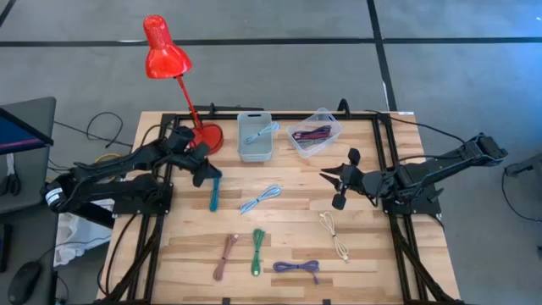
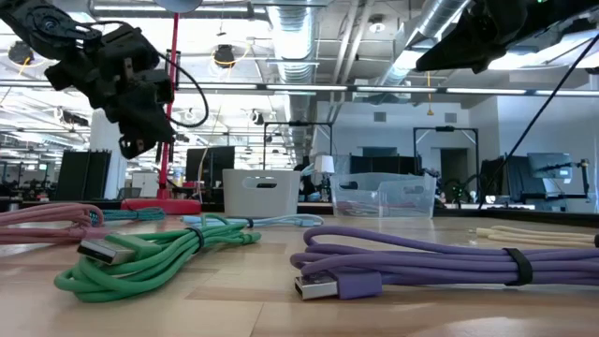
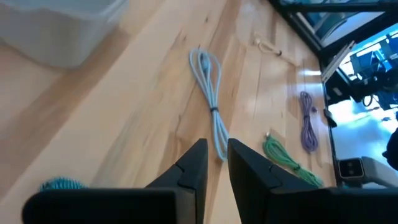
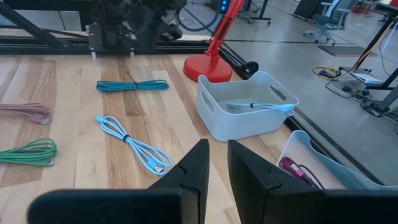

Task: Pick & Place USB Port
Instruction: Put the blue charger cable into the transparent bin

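Light blue cable (image 1: 261,198), bundled and tied mid-length, flat on the desk (image 1: 288,246) between both tools, untouched. Left tool (image 1: 206,173) clenched to a thin slit, empty, raised beside the teal cable (image 1: 214,194). Right tool (image 1: 340,182) equally clenched, empty, aloft. Beyond: white bin (image 1: 255,135), clear tub (image 1: 315,132), red lamp (image 1: 169,59).

Open-plan office lab: exposed ceiling ducts (image 2: 309,37), monitor rows (image 2: 374,161), wooden workbench (image 1: 279,246).

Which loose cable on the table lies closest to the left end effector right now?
The teal cable, lying straight just below the left end effector. The light blue cable lies farther toward the table's middle; the others sit along the front edge.
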